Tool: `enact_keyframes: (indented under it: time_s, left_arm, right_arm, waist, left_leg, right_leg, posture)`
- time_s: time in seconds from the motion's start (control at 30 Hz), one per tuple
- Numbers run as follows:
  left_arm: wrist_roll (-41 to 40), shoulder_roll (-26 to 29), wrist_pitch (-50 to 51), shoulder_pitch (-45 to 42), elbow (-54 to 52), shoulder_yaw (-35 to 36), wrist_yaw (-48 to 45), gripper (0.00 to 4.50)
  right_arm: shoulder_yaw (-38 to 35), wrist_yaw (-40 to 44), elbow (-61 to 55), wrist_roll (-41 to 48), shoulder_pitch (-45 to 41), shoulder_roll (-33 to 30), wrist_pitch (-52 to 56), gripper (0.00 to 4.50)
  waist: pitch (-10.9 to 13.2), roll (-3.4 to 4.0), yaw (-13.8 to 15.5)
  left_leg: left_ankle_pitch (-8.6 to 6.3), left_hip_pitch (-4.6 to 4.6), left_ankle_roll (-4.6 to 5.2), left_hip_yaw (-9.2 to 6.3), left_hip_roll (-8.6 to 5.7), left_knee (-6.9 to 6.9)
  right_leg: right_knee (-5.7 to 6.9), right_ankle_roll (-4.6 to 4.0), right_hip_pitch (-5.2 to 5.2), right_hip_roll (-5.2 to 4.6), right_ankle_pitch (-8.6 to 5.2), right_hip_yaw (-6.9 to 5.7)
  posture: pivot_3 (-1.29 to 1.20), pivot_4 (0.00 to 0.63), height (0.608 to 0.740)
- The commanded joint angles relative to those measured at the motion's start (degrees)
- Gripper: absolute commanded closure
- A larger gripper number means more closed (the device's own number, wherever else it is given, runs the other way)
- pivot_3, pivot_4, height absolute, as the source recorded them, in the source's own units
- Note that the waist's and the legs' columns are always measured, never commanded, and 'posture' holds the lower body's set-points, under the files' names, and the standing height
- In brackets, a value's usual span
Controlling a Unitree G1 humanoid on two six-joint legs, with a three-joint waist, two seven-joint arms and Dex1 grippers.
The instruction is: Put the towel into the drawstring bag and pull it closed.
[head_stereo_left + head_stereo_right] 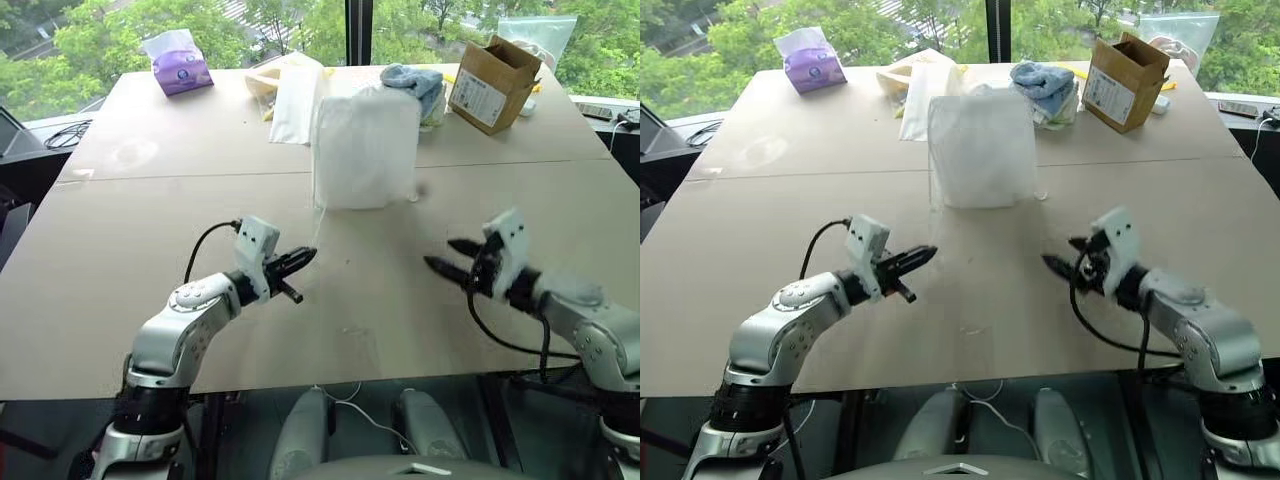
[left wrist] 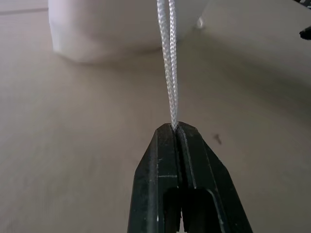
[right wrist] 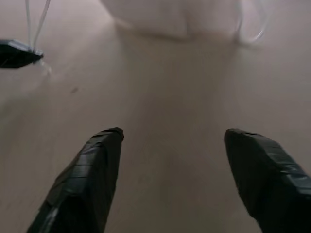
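Note:
The drawstring bag [image 1: 365,150] stands puffed up and white on the middle of the table, beyond both grippers. A thin white cord [image 2: 168,63] runs from its mouth to my left gripper [image 1: 305,258], which is shut on the cord's doubled end [image 2: 176,127]. In the right wrist view the left gripper's tip [image 3: 17,52] shows holding that cord. My right gripper [image 1: 440,253] hovers low over the table to the right, open and with nothing in it [image 3: 174,132]. A second cord loop [image 3: 252,31] lies loose beside the bag. The towel is in plain view.
At the table's far side are a purple tissue pack [image 1: 180,65], flat white and cream bags [image 1: 290,100], a stack of blue and pale towels [image 1: 418,85] and a cardboard box [image 1: 492,82]. The table's front edge [image 1: 330,378] runs just below both grippers.

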Motion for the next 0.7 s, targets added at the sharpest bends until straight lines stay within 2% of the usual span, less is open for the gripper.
enact_keyframes:
  time_s: [0.03,0.3,0.53,0.63,0.67,0.7]
  left_arm:
    - [-0.2,2.7,-1.0,3.5,-1.4,1.2,-3.6,4.50]
    - [3.5,2.9,-6.6,3.4,3.7,3.5,-2.4,4.50]
    - [0.2,5.6,-10.4,6.4,3.2,9.2,-8.9,4.50]
    - [1.6,8.7,-13.8,7.9,5.2,11.2,-12.6,3.68]
    - [2.9,9.7,-15.5,8.4,5.8,11.3,-13.5,3.18]
    - [3.0,10.4,-15.8,8.7,6.0,11.3,-14.4,2.86]
  right_arm:
    - [-0.5,3.5,-3.8,1.0,3.9,-3.6,0.9,0.04]
    - [-2.8,4.7,2.2,-3.8,6.7,-6.4,-4.5,0.04]
    - [-8.6,8.9,7.5,-5.6,8.9,-3.8,-19.5,0.04]
    - [-9.9,11.5,10.7,-8.4,10.5,-4.3,-26.4,0.00]
    - [-11.0,13.0,12.1,-8.3,10.7,-3.4,-30.2,0.00]
    - [-11.6,14.6,13.1,-8.1,11.1,-3.2,-32.4,0.00]
  waist:
    - [0.0,0.00,0.1]
    - [0.0,-0.01,0.5]
    - [0.0,-0.06,0.6]
    - [0.0,-0.05,0.5]
    - [0.0,-0.05,0.5]
    - [0.0,-0.05,0.5]
  left_leg:
    - [-0.01,0.07,0.01,0.00,0.01,0.00]
    - [-0.02,0.28,0.03,-0.06,0.01,0.00]
    - [-0.02,0.25,0.03,-0.12,0.01,0.02]
    - [-0.02,0.27,0.02,-0.13,0.03,0.02]
    - [-0.02,0.27,0.03,-0.12,0.03,0.00]
    - [-0.02,0.29,0.03,-0.11,0.03,0.00]
  right_leg:
    - [-0.01,0.00,0.06,0.00,0.00,0.00]
    - [-0.06,0.00,0.30,0.01,0.00,-0.07]
    - [-0.13,0.00,0.36,0.00,0.00,-0.14]
    - [-0.12,-0.01,0.35,0.01,-0.01,-0.15]
    - [-0.12,-0.01,0.36,0.01,-0.01,-0.15]
    - [-0.13,-0.01,0.37,0.01,-0.01,-0.15]
  posture:
    - [0.00,0.150,0.740]
    - [0.00,0.150,0.740]
    - [0.00,0.150,0.740]
    - [0.00,0.150,0.740]
    - [0.00,0.150,0.740]
    - [0.00,0.150,0.740]
